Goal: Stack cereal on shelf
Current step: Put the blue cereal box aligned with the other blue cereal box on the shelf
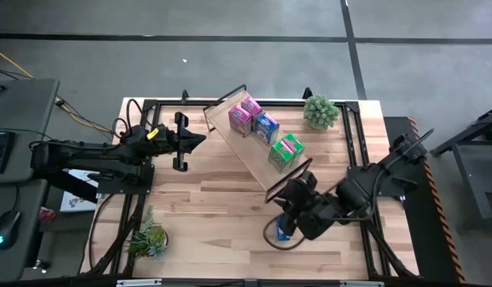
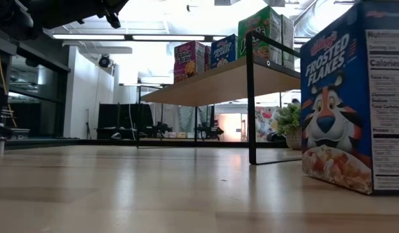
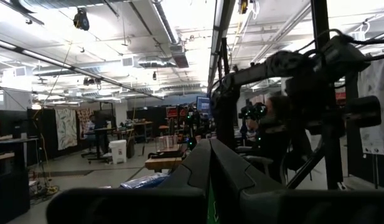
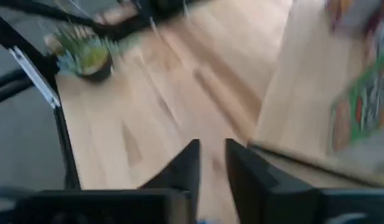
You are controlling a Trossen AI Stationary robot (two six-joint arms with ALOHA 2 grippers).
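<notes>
My right gripper [image 1: 289, 226] raised over table [image 1: 222, 207], just off near end of shelf [image 1: 257, 147]. Blue cereal box [image 1: 284, 232] upright on table right under it, partly hidden; right wrist view shows fingers [image 4: 187, 168] narrowly apart, nothing visibly clamped, grip on box unclear. Shelf already holds pink box [image 1: 240, 118], second pink box [image 1: 251, 106], blue box [image 1: 266, 127], green box [image 1: 285, 151]. My left gripper [image 1: 199, 140] waits raised at shelf's far end, fingers [image 3: 198, 168] pressed together, empty.
</notes>
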